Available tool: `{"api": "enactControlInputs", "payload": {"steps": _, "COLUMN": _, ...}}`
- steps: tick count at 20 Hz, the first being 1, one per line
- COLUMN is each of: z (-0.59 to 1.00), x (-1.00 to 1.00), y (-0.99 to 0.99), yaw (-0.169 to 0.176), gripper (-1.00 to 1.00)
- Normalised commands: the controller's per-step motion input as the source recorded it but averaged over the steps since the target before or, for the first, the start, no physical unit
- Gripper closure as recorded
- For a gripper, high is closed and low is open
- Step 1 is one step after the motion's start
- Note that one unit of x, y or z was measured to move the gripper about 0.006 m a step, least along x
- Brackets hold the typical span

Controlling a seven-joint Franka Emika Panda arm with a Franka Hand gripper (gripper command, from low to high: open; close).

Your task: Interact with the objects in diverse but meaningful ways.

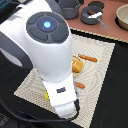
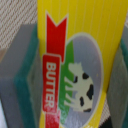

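The yellow butter box (image 2: 80,60) sits squarely between the jaws, whose green-lined grey pads (image 2: 22,80) hug both its sides, seemingly clamped on it. It lies under the arm on the woven mat (image 1: 95,85). Judged best: open the grip and leave the box on the mat. Beyond the jaws lie the orange bread loaf (image 1: 76,65) and orange sausage-like sticks (image 1: 88,58); further off, a small grey pan (image 1: 93,16).

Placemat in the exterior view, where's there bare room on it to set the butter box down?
The woven placemat looks bare along its edge toward the exterior view's right, past the orange sausage-like sticks, and near its lower corner. The middle is crowded by the bread loaf and the arm. The tool grips the butter box.
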Motion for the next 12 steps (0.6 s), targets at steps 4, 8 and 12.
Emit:
{"api": "enactControlInputs", "payload": {"steps": 4, "z": 0.01, "x": 0.13, "y": 0.0, "yaw": 0.0, "gripper": -1.0}}
{"api": "enactControlInputs", "payload": {"steps": 8, "z": 0.11, "x": 0.21, "y": 0.0, "yaw": 0.0, "gripper": -1.0}}
{"api": "enactControlInputs", "payload": {"steps": 12, "z": 0.76, "x": 0.21, "y": 0.01, "yaw": 0.0, "gripper": -1.0}}
